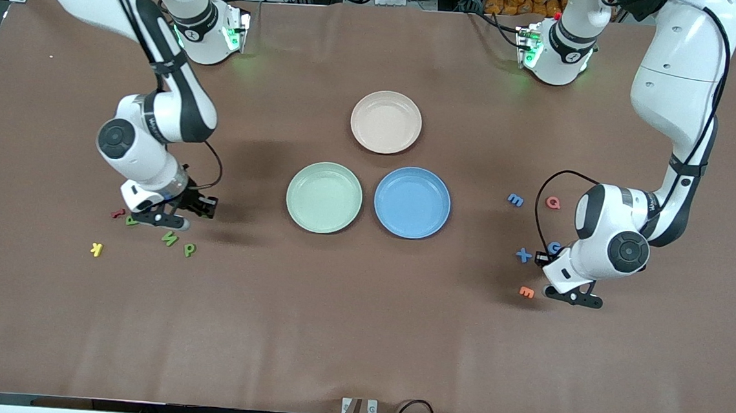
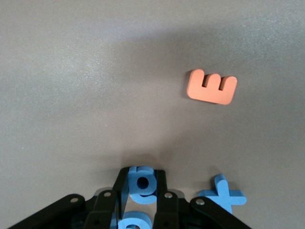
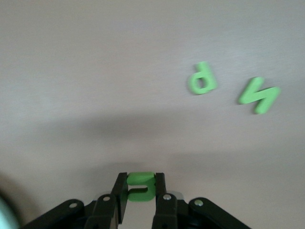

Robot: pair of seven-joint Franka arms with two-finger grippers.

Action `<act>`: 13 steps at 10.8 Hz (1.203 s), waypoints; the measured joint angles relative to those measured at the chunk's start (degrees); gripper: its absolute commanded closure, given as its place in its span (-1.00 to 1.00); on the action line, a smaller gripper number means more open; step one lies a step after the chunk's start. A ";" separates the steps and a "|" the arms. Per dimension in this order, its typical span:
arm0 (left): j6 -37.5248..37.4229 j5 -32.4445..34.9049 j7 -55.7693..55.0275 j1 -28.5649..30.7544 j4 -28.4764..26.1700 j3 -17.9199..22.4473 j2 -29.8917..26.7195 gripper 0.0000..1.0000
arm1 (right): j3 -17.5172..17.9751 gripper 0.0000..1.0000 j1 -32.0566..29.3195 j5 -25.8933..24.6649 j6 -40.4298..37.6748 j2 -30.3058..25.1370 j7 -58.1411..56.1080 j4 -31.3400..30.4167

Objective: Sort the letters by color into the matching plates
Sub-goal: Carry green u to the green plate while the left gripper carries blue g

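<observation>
Your left gripper [image 2: 141,191] pinches a blue letter [image 2: 141,182]; your right gripper [image 3: 140,191] clamps a green letter [image 3: 141,185], each bound for its matching plate.

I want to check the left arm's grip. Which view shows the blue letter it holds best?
The left wrist view: the blue letter sits clamped between the left gripper fingers. The front view hides it under the arm; the right wrist view misses it.

Both grippers [image 2: 141,200] [image 3: 141,198] clamped (arms low)
</observation>
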 measured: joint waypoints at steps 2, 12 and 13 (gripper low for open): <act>0.07 0.00 -1.95 -0.03 0.13 0.00 -0.11 1.00 | 0.13 0.81 4.90 0.00 -2.92 -0.05 5.39 2.21; -2.83 0.00 -32.38 -14.37 0.37 -3.14 -4.33 1.00 | 0.39 -0.99 22.18 0.01 -3.80 4.42 26.90 6.93; -2.85 0.00 -35.14 -15.73 0.35 -3.18 -4.32 1.00 | 0.39 -1.00 22.66 0.01 -3.80 5.07 27.66 7.57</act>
